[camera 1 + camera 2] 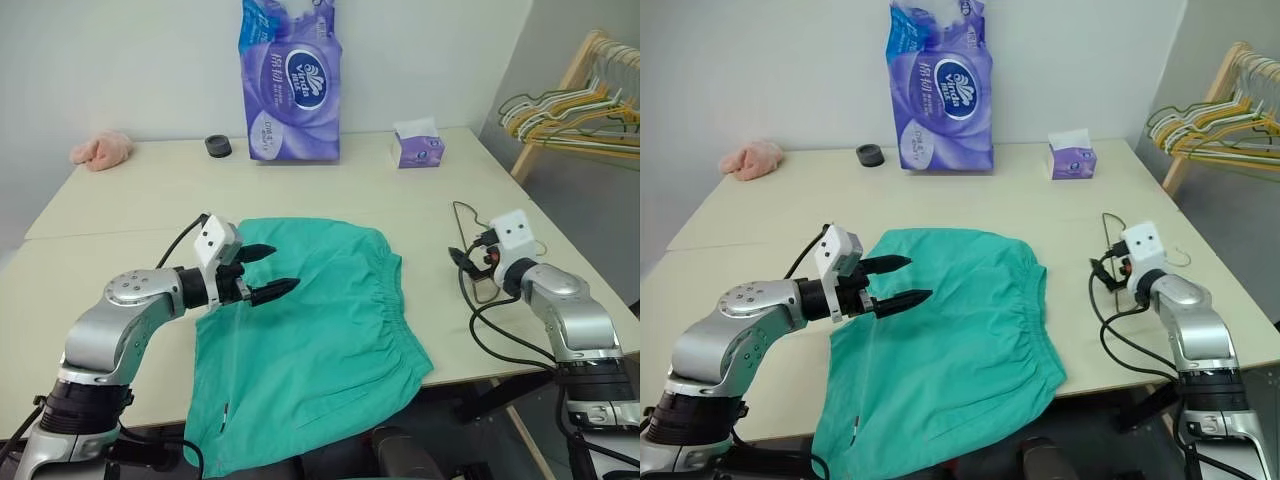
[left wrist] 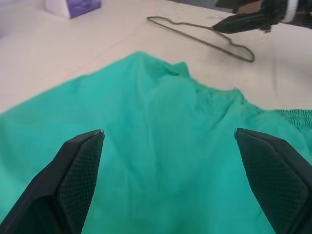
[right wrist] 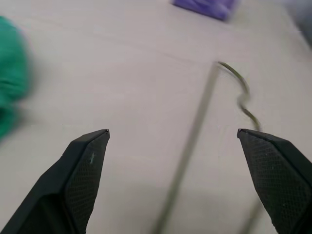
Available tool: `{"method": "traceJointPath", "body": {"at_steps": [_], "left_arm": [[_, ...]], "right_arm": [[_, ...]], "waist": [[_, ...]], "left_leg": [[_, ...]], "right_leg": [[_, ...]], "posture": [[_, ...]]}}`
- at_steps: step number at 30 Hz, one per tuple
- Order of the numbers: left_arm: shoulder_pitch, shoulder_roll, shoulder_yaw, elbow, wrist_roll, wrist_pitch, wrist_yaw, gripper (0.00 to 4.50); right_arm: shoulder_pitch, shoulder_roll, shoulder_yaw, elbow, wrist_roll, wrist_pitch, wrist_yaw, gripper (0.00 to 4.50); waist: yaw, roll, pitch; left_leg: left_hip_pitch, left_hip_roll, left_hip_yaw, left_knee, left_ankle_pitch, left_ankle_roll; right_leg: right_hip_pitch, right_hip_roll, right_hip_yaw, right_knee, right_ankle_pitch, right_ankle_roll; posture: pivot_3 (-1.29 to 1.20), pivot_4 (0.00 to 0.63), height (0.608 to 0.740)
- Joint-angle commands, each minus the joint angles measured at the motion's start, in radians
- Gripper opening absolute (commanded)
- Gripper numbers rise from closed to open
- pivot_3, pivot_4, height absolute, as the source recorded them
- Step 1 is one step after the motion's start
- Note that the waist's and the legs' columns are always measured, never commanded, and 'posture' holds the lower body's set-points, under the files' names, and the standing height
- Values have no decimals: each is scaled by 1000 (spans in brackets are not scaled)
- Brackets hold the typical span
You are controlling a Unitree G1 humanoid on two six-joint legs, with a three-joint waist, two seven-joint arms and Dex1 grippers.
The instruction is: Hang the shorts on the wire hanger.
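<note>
We look down over a pale wooden table (image 1: 120, 200). At its far edge a tall purple plastic pack of tissue rolls (image 1: 291, 80) stands upright against the wall, and to its right sits a small purple tissue box (image 1: 417, 148) with white tissue poking out of the top. A small black round object (image 1: 218, 146) rests just left of the pack, and a pink cloth lump (image 1: 101, 150) lies at the far left corner. Off to the right, beyond the table, a wooden rack (image 1: 570, 80) carries a bunch of yellow, green and white hangers (image 1: 560, 112).

The teal-green shorts (image 1: 310, 340) lie spread flat at the near middle of the table, with one leg draping over the front edge. Our left gripper (image 1: 268, 272) hovers over their left part with its two black fingers spread apart, holding nothing.

The wire hanger (image 2: 204, 39) lies flat on the table to the right of the shorts, apart from them. Our right gripper (image 3: 173, 141) hangs just above it, fingers wide apart and empty, the wire running between them below.
</note>
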Motion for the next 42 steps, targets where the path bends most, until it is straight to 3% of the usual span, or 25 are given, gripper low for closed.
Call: {"method": "traceJointPath", "body": {"at_steps": [1,13,16,21,27,28,35,42], "left_arm": [[-61,14,-34,-13,1,-21,-71,4500],[-137,6,-95,37,23,-47,-186,4500],[-118,44,-99,-1,0,-38,-256,4500],[-123,67,-92,8,10,-50,-287,4500],[-141,60,-73,29,21,-53,-263,4500],[-144,58,-70,31,21,-52,-256,4500],[-156,48,-57,53,28,-55,-209,4500],[-203,15,-26,120,39,-47,-138,4500]], "right_arm": [[-53,16,-43,81,-26,16,-91,4491],[-275,21,-5,577,-50,-99,-51,4491],[-306,-3,61,672,-83,-83,44,3856],[-347,-8,109,788,-104,-59,115,2168],[-396,-1,63,901,-85,-65,46,168],[-402,-1,47,917,-78,-66,26,12],[-417,-5,-7,921,-63,-100,-34,12],[-396,-24,31,689,-72,-115,51,12]], "waist": [[-11,0,0],[-76,1,0],[-78,1,0],[-74,-1,-2],[-70,-9,-9],[-69,-10,-10],[-50,-11,-11],[-52,-4,-6]], "left_leg": [[0,0,0,0,0,0],[1,0,-1,-1,0,0],[1,0,-1,-1,0,0],[5,0,-4,-1,0,0],[5,0,-6,0,0,0],[5,0,-6,0,0,0],[5,0,-6,0,0,0],[4,0,-5,0,0,0]], "right_leg": [[0,0,0,0,0,0],[1,2,0,-1,0,0],[2,1,0,-1,0,0],[8,1,-3,-3,-3,5],[9,1,-4,-3,-3,5],[9,0,-4,-3,-3,5],[10,-2,-4,-4,-3,7],[8,-2,-2,-4,-3,7]], "posture": [[-176,69,740],[-180,66,740],[-175,66,740],[-170,65,740],[-163,64,740],[-163,64,740],[-168,66,740],[-177,67,740]]}}
